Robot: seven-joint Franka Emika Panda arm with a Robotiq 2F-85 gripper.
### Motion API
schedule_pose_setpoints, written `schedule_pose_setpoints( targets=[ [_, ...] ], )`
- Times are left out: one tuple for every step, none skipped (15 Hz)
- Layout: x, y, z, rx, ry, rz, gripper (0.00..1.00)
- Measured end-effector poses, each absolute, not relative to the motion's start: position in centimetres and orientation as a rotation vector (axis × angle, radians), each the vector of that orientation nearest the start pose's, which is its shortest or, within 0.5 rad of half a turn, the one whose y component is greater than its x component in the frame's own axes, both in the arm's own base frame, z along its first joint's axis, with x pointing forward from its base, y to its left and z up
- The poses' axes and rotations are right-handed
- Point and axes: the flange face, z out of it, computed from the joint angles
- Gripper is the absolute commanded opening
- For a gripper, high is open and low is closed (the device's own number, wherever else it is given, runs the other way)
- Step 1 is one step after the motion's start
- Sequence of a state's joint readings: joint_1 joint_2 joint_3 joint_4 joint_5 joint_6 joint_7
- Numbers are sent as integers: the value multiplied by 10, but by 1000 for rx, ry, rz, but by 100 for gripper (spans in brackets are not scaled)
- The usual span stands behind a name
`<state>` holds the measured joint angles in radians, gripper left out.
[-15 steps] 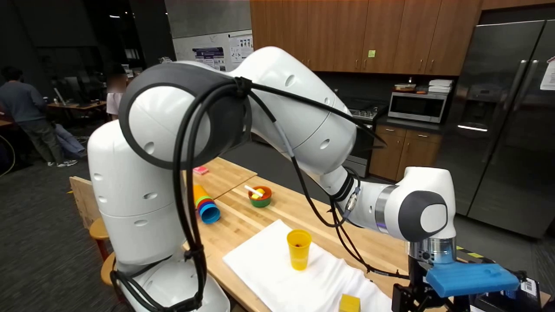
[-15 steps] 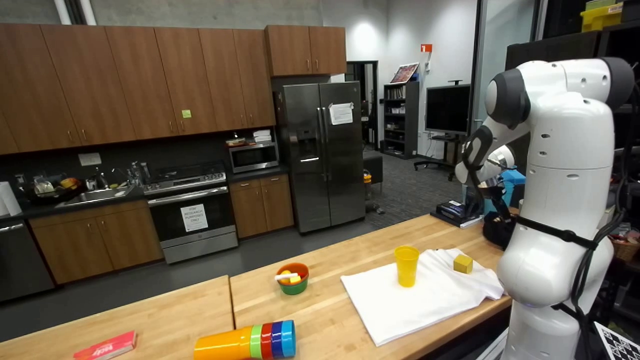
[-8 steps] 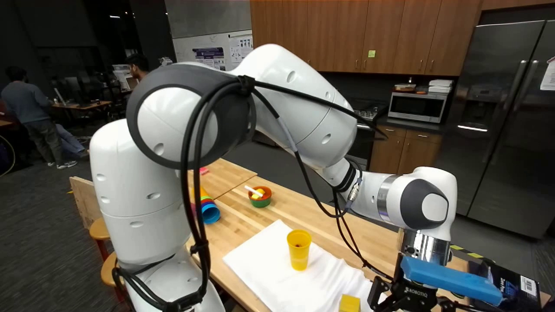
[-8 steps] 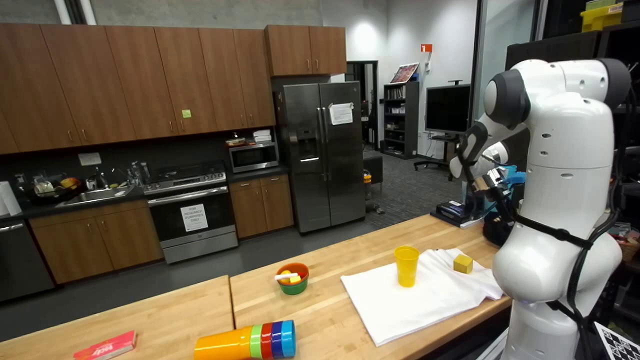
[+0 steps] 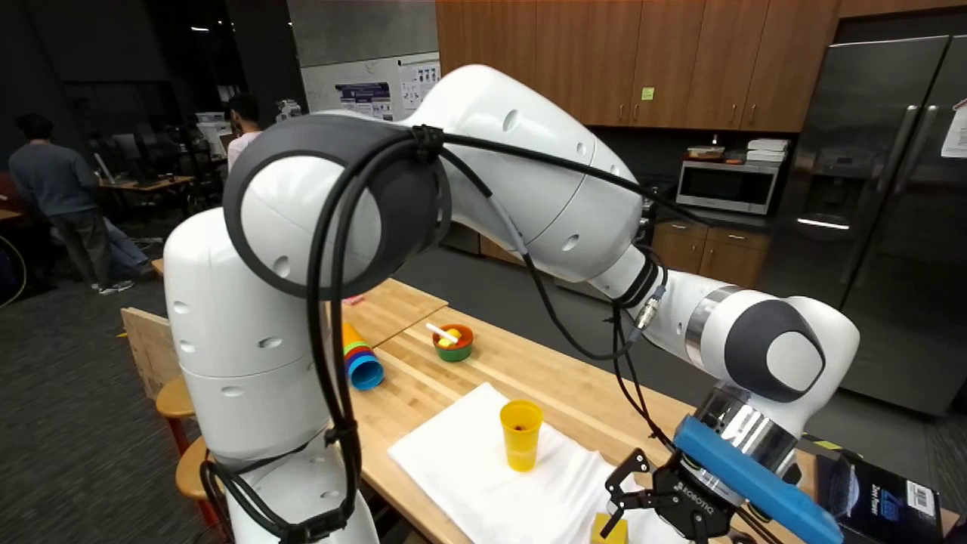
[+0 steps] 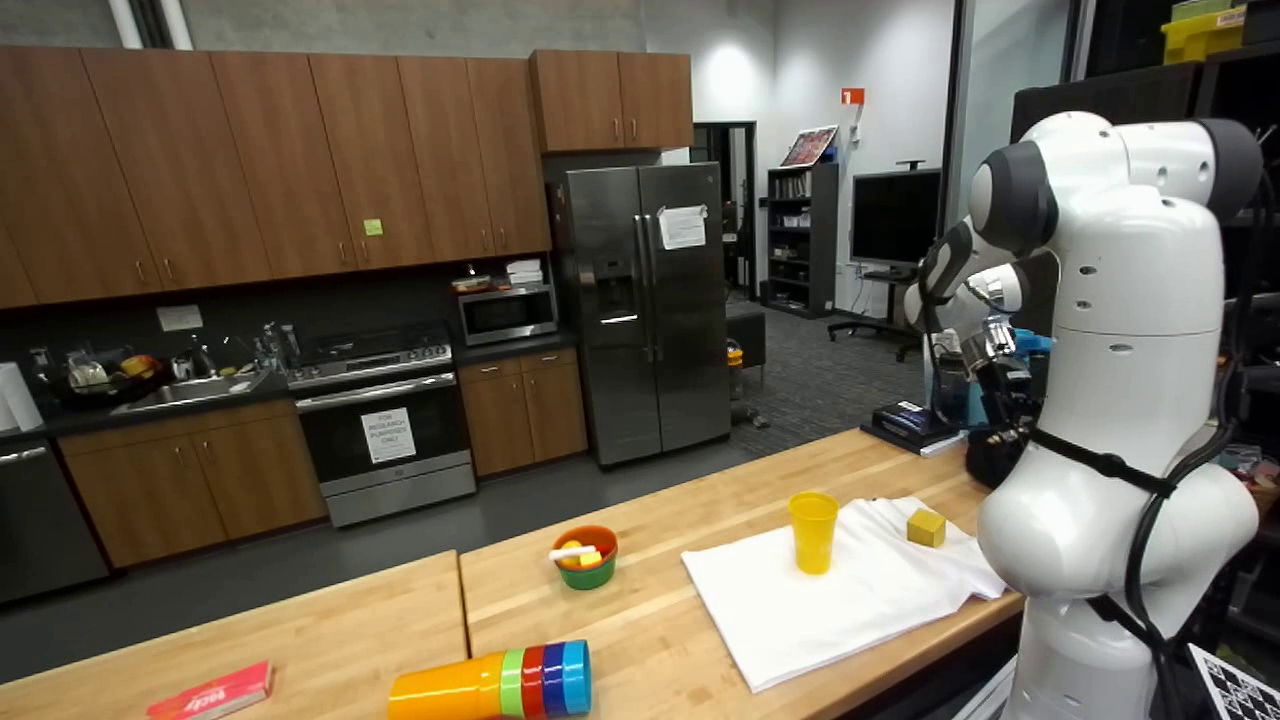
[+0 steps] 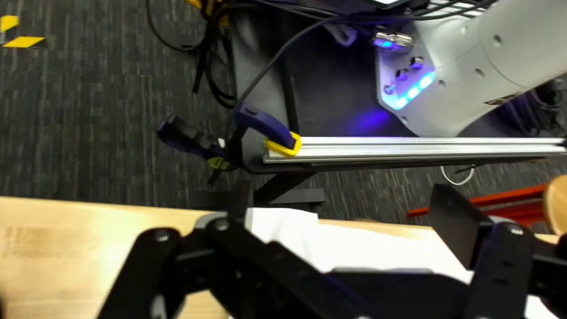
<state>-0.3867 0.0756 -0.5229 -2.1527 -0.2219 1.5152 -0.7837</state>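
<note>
Starting with the surface (image 6: 640, 640), we found its objects lying as they had a second earlier. The arm (image 5: 521, 189) had moved. Its wrist (image 5: 786, 363), previously hanging near upright, had swung into a marked lean, so that the claw slanted back towards the arm's base (image 7: 465, 88). We judged this a change of aim only: nothing had been picked up or shifted by it.

The white cloth (image 6: 790, 630) lay mostly flat, rumpled towards the end nearer the arm. We recorded the claw (image 7: 348, 212) with its jaws wide apart and nothing gripped.

The stack of cups (image 6: 505, 683) rested on its side, long axis along the surface, blue end towards the cloth. The yellow cup (image 6: 812, 540) stood upright on the cloth, mouth up, long axis vertical. The bowl (image 6: 588, 577) sat upright, off the cloth.

The block (image 6: 926, 528) sat on the cloth's rumpled end; we judged it the thing nearest the claw. Being close to a cube, it showed no clear long axis and pointed no particular way. In an exterior view a finger (image 5: 614, 521) crossed in front of it; we judged the two apart, though contact could not be ruled out.
</note>
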Motion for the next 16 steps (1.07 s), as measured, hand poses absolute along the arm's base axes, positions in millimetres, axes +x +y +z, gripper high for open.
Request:
schedule_pose_setpoints(
  targets=[
    [260,-374,342,-2597,142,886,100],
    [256,-370,342,-2554,192,860,100],
    [254,-367,342,-2512,237,832,100],
    [252,-363,342,-2469,276,799,100],
    [250,-359,342,-2430,310,760,100],
    [249,-355,342,-2396,334,714,100],
    [248,-351,343,-2366,357,665,100],
    [247,-347,344,-2340,376,611,100],
    [245,-342,345,-2317,390,557,100],
    [243,-336,346,-2296,402,501,100],
    [241,-331,346,-2285,413,447,100],
    [239,-327,347,-2291,419,393,100],
    [237,-324,347,-2318,420,346,100],
    [237,-320,348,-2352,418,299,100],
    [237,-316,349,-2388,415,252,100],
    [238,-312,350,-2425,411,204,100]
  ],
)
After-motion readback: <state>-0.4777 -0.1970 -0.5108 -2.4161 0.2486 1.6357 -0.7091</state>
